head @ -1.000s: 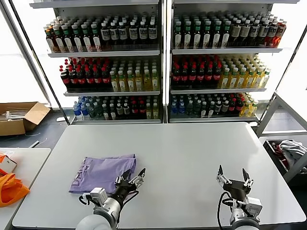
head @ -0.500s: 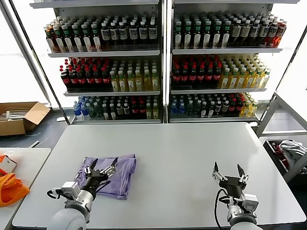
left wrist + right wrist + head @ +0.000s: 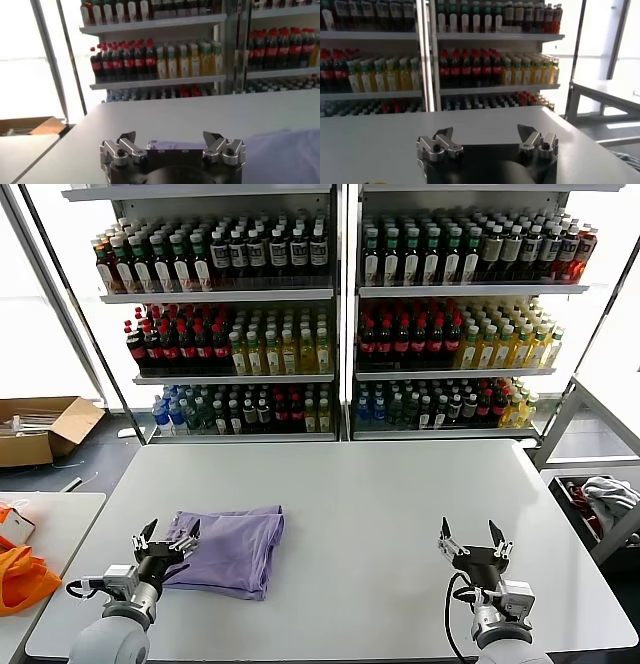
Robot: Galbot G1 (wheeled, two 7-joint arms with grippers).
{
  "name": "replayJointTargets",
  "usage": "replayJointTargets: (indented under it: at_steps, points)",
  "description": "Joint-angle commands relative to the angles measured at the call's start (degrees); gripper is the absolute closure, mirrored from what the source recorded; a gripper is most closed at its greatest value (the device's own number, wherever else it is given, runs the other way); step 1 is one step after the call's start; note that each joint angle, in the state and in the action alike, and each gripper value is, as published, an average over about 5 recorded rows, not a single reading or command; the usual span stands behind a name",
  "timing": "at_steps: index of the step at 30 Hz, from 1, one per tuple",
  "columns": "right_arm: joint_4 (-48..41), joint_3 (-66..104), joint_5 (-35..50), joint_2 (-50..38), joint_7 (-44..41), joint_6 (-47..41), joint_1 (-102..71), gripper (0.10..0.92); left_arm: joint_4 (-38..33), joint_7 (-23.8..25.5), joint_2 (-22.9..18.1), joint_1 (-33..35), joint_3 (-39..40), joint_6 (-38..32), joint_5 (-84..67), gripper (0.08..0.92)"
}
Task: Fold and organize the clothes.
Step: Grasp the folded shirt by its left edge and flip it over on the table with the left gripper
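Observation:
The clothes (image 3: 232, 548), a lavender T-shirt, lie folded into a compact shape on the white table (image 3: 380, 504), left of centre. At the shirt's left edge hovers my left gripper (image 3: 167, 533), open and empty. The left wrist view shows that gripper (image 3: 170, 138) with its jaws wide apart and a lavender corner of the clothes (image 3: 285, 155) off to one side. Over the table's front right, far from the shirt, my right gripper (image 3: 468, 534) is open and empty. Its jaws stand wide apart in the right wrist view (image 3: 485, 133).
Shelves of drink bottles (image 3: 340, 324) stand behind the table. An orange bag (image 3: 25, 576) lies on a side table at the left. A cardboard box (image 3: 45, 427) sits on the floor at the left. A grey-white cloth bundle (image 3: 608, 496) is at the right.
My left gripper has swung from the shirt's front right corner across to its left edge. The shirt's right part lies where it was. The right gripper shifted slightly left and up.

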Motion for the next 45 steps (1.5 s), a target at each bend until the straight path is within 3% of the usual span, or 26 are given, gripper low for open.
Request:
replayJointTargets:
  at_steps: [1, 22, 40, 45]
  points:
    - [-0.8, -0.2, 0.4, -0.5, -0.1, -0.1, 0.5, 0.203, 5.4, 1.9, 0.6, -1.0, -1.5, 1.3, -3.4, 0.177]
    - [-1.1, -1.1, -0.1, 0.2, 0.0, 0.0, 0.2, 0.203, 4.0, 2.7, -0.3, 0.3, -0.6, 4.3, -12.5, 0.204]
    - [-0.7, -1.5, -0.3, 0.5, 0.0, 0.3, 0.0, 0.203, 5.3, 1.5, -0.3, 0.1, -1.2, 2.3, -8.1, 0.709]
    - [-0.5, -1.6, -0.2, 0.1, -0.2, 0.2, 0.2, 0.203, 4.6, 0.6, 1.9, -0.3, -4.8, 0.9, -2.4, 0.837]
